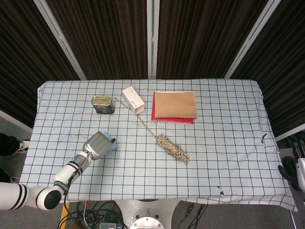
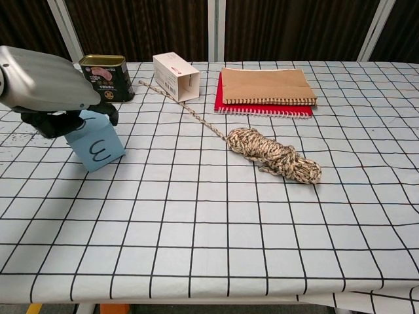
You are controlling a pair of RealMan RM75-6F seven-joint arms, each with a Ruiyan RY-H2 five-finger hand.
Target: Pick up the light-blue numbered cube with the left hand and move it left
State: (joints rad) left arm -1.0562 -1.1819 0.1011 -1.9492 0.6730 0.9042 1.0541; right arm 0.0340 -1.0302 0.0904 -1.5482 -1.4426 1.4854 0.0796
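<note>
The light-blue numbered cube [image 2: 98,148] shows a dark "3" on its front face and sits tilted at the table's left side. My left hand [image 2: 47,91] is on top of it, its dark fingers [image 2: 105,112] wrapped over the cube's upper edges. From the head view the left hand [image 1: 99,144] covers nearly all of the cube [image 1: 112,141], leaving only a blue sliver. My right hand [image 1: 289,172] hangs off the table's right edge, too dark and cropped to read its fingers.
Behind the cube stands a tin can [image 2: 105,76]. A white carton [image 2: 177,76] lies beside it, with tan and red notebooks [image 2: 264,90] further right. A rope bundle [image 2: 275,154] trails a strand toward the carton. Checked cloth [image 2: 196,235] covers the table.
</note>
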